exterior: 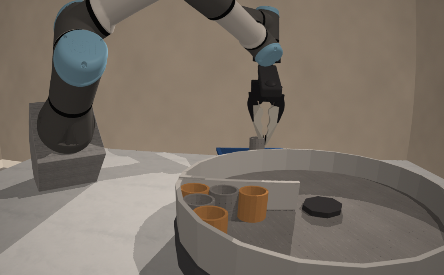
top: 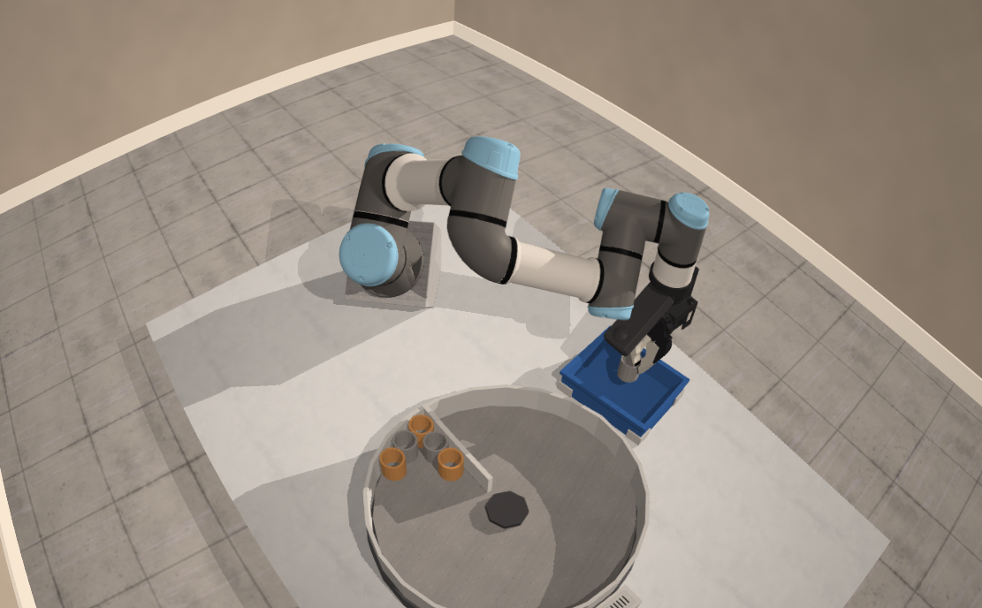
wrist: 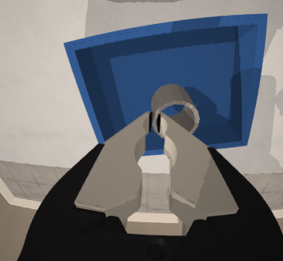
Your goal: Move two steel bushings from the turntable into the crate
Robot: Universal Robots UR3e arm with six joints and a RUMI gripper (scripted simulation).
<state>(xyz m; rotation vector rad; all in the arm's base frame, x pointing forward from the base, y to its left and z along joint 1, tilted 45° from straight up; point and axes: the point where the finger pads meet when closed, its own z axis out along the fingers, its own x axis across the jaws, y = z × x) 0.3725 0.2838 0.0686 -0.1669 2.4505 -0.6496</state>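
My gripper (top: 636,363) (exterior: 265,138) (wrist: 154,113) is shut on the wall of a grey steel bushing (top: 628,372) (exterior: 255,144) (wrist: 168,95), which hangs upright from the fingertips over the inside of the blue crate (top: 602,406) (exterior: 230,150) (wrist: 81,81). Its lower end is partly hidden in the exterior view; I cannot tell whether it touches the crate floor. No other bushing shows in the crate. Two grey steel bushings (top: 403,446) (top: 435,446) (exterior: 224,204) stand on the turntable (top: 642,487) (exterior: 319,160), among three orange bushings (top: 393,471) (top: 451,471) (top: 420,434) (exterior: 252,209).
A pale straight divider (top: 464,454) (exterior: 281,194) stands beside the grouped bushings on the turntable. A black octagonal hub (top: 506,509) (exterior: 321,206) is at the turntable's middle. The turntable's raised wall lies close to the crate.
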